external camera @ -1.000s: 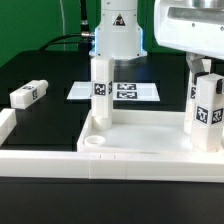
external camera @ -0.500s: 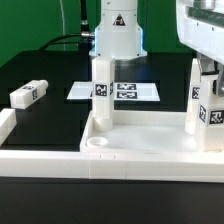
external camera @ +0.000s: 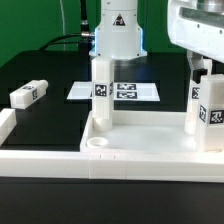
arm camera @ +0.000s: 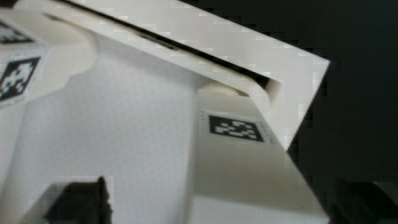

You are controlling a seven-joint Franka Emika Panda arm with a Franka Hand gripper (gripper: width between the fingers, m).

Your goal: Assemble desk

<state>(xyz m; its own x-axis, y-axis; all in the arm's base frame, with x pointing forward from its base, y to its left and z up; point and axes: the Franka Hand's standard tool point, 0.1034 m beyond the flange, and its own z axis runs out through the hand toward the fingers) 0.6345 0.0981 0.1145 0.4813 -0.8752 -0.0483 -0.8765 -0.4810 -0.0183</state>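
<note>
Moved: pincer [external camera: 206, 70] and its white housing, at two o'clock in the exterior view, have shifted slightly above the leg they attend; everything else lies as it did a second back.
Pincer: cropped by the frame edge in the exterior view and too close in the wrist view. Its jaws stand wide of the leg.
Attended leg [external camera: 212, 112]: upright at three o'clock, in the near corner of the top on that side. The wrist view is filled by a white face and several tags [arm camera: 233, 127].
Top [external camera: 150, 135]: white tray, rim up, at five o'clock on the black desk [external camera: 50, 115].
Rear leg [external camera: 100, 90]: upright in the top's far corner, near twelve o'clock.
Second rear leg [external camera: 190, 100]: upright just behind the attended leg.
Loose leg [external camera: 27, 94]: on its side at nine o'clock, well apart from the top.
Empty socket [external camera: 95, 144]: the top's near corner, toward seven o'clock.
Marker board [external camera: 115, 91]: flat behind the rear leg.
Progress: three of four legs appear to be standing, though whether the attended one is fully home is unclear. Judged left: fetch the loose leg and seat it in the empty socket.
</note>
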